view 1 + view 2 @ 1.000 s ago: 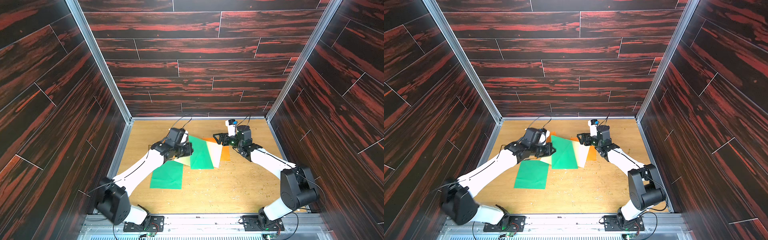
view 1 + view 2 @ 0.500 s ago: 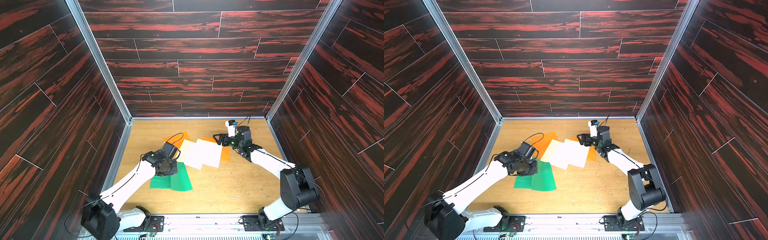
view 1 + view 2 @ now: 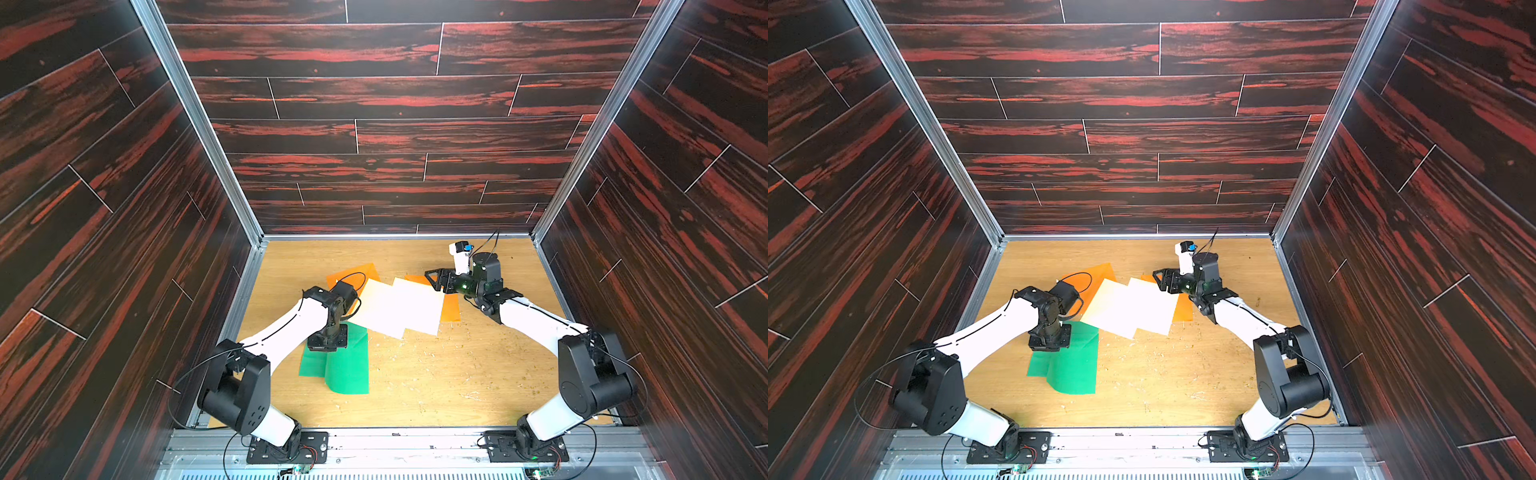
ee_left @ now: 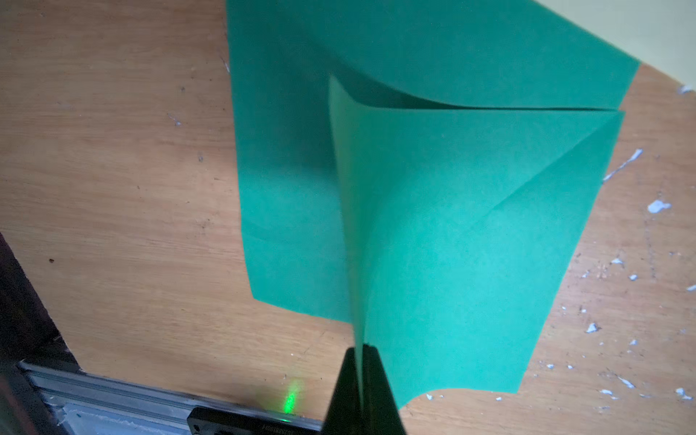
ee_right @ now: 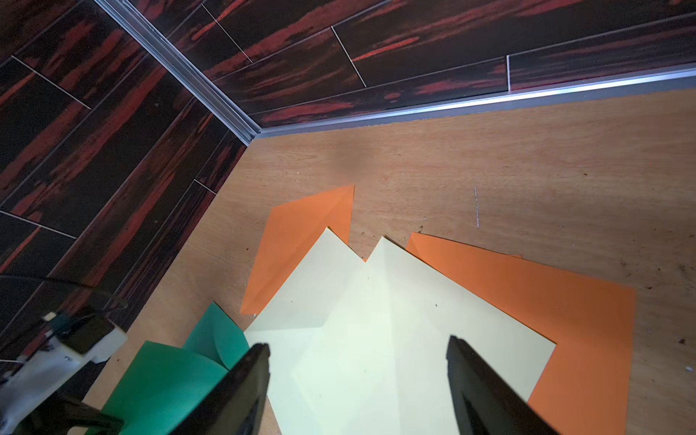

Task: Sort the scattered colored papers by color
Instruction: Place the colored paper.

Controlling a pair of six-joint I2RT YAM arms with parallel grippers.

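Left gripper [image 4: 361, 352] has its jaws pinched tight on the edge of the upper green sheet [image 4: 470, 244]. That sheet is curled up off the wooden table [image 3: 457, 374] at the pinched edge and has a diagonal crease. Its other end rests on the lower green sheet [image 4: 286, 188], which lies flat.

In both top views the two green sheets sit at near left, overlapping, with the upper one [image 3: 347, 370] sticking out nearer than and to the right of the lower one [image 3: 311, 365]. The left gripper [image 3: 328, 343] points down over their left part.

Right gripper [image 5: 357, 350] has its jaws wide and holds nothing. In a top view it [image 3: 436, 280] is above the far right corner of the paper pile at centre; contact cannot be told.

The pile holds a left cream sheet [image 3: 376, 307] and a right cream sheet [image 3: 419, 309], overlapping, both creased. The near left corner of the left cream sheet meets the green sheets.

- Far-left orange sheet [image 3: 353, 272] pokes out from under the cream on the far side, behind the left wrist.
- Right orange sheet [image 3: 451, 309] shows under the right cream sheet along the right and far edges.

Small paper specks [image 3: 478, 353] are scattered on the table at near right.
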